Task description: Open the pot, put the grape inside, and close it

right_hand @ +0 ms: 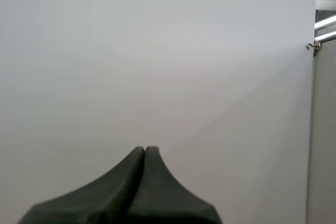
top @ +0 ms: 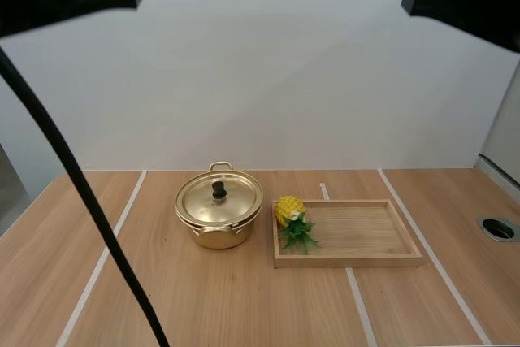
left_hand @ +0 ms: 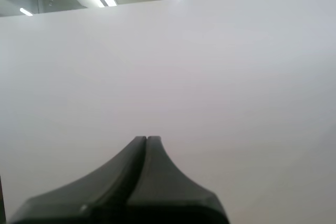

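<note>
Left pincer and right pincer are moving, closed and empty, while the lidded pot is sitting just beside the tray holding the yellow fruit.

Bright, even light from above; round golden metal pot gleams softly (lid especially), faint short shadow at its base on the pale wooden table.
</note>
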You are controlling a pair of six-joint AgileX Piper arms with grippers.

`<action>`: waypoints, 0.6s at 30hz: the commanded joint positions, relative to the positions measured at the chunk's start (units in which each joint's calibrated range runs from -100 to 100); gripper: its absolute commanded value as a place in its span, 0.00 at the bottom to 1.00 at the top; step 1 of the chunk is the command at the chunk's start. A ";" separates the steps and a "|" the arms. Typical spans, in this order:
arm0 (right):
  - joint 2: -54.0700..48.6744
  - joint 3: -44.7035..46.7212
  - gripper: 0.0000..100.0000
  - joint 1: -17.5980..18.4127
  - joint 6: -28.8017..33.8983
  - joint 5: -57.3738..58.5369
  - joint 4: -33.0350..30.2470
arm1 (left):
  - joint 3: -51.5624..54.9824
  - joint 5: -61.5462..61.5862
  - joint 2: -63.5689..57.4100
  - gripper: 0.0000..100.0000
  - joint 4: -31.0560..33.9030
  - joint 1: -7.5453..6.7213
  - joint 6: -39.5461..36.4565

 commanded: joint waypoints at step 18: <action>-13.38 30.49 0.00 -1.95 2.00 -7.94 0.42 | 42.91 -20.09 -14.46 0.00 -1.10 1.32 -4.30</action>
